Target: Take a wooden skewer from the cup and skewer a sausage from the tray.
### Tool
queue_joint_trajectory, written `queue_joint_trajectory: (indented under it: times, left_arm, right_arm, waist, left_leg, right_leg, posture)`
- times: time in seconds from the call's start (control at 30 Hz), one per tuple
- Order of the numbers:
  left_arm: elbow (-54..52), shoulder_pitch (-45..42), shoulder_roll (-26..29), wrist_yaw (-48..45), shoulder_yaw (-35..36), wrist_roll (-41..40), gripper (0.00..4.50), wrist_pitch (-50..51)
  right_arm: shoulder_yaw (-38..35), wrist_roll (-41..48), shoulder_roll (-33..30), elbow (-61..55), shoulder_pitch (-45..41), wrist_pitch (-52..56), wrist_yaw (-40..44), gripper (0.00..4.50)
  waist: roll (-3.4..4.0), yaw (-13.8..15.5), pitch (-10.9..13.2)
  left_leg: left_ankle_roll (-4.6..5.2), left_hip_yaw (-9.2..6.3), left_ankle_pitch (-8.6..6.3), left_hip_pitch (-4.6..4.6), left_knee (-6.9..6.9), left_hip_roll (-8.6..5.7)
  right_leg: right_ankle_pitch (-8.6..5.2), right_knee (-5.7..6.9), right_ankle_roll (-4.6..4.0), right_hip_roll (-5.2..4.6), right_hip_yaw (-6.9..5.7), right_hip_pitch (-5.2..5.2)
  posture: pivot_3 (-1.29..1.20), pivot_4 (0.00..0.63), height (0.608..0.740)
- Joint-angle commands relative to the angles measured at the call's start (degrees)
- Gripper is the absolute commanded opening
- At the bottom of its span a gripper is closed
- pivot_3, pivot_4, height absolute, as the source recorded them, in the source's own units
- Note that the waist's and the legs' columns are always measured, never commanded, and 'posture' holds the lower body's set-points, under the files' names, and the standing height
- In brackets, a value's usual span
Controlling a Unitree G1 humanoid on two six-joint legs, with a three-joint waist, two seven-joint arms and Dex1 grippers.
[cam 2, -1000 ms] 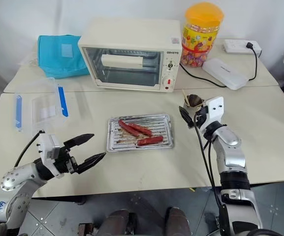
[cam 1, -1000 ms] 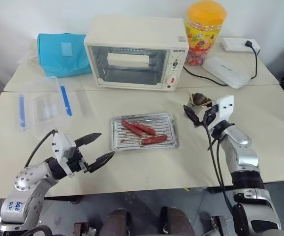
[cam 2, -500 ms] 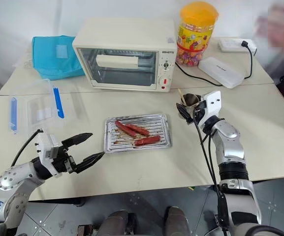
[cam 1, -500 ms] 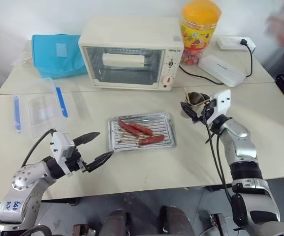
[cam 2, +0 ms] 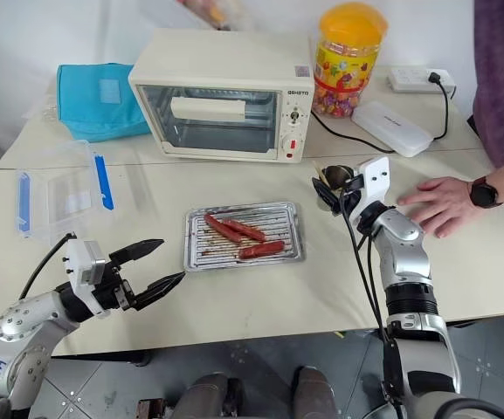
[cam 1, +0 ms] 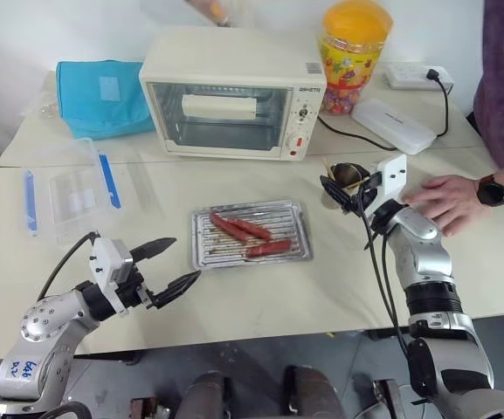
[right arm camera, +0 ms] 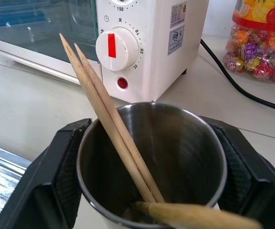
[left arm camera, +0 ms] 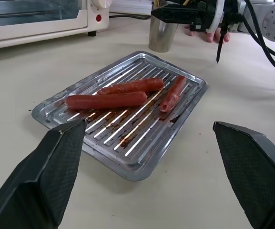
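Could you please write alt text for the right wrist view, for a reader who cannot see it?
The right gripper has its two black fingers on either side of the steel cup, which holds wooden skewers. Behind stand the white toaster oven and candy jar.

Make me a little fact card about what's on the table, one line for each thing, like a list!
Cup: small shiny steel cup holding wooden skewers, right gripper fingers on either side of it
Tray: shallow silver metal tray with three red sausages
Left gripper: open, holding nothing, beside the tray
Oven: cream toaster oven behind the tray
Person: a hand flat on the table near the cup
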Motion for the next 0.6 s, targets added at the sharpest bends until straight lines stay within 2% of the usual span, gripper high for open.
queue_joint_trajectory:
  times: [0.03, 0.37, 0.47, 0.6]
  left_arm:
    - [-2.45, 0.25, -0.11, 0.03, 0.22, 0.08, 4.5, -1.08]
    - [-2.68, -0.18, -0.19, 0.06, -0.5, -0.04, 4.5, -0.63]
    - [-3.74, -1.14, -0.03, -0.96, -1.24, -2.47, 4.5, 0.92]
    - [-3.99, -3.01, 0.51, -2.82, -4.2, -1.54, 4.5, 1.0]
  right_arm:
    - [-0.86, 0.86, -0.21, -1.48, -0.31, -0.62, 0.47, 3.08]
    - [-3.44, 5.41, -2.01, -8.9, 1.87, 3.08, 2.47, 3.08]
    - [-6.28, 8.75, -4.76, -17.74, 6.52, 6.92, 2.42, 3.08]
    - [-10.65, 11.55, -7.79, -26.61, 13.51, 11.24, -0.01, 3.08]
  waist:
    - [0.0, 0.0, 0.0]
    - [0.08, 0.02, 0.05]
    - [0.14, 0.48, 0.08]
    - [0.14, 1.35, 0.08]
  left_leg:
    - [0.0, 0.0, 0.0, 0.0, 0.0, 0.0]
    - [0.0, 0.0, 0.0, -0.01, 0.0, 0.0]
    - [0.0, -0.07, 0.0, -0.02, 0.0, -0.01]
    - [0.0, -0.1, 0.0, -0.08, 0.01, -0.06]
  right_leg:
    - [0.0, 0.0, 0.0, 0.0, 0.0, 0.0]
    - [0.0, -0.01, 0.0, 0.0, 0.0, 0.0]
    - [0.0, 0.02, 0.0, -0.01, 0.0, 0.0]
    - [0.0, -0.03, 0.01, -0.04, 0.0, 0.0]
  posture:
    - [0.0, 0.15, 0.74]
    - [0.0, 0.15, 0.74]
    - [0.0, 0.15, 0.74]
    - [0.0, 0.15, 0.74]
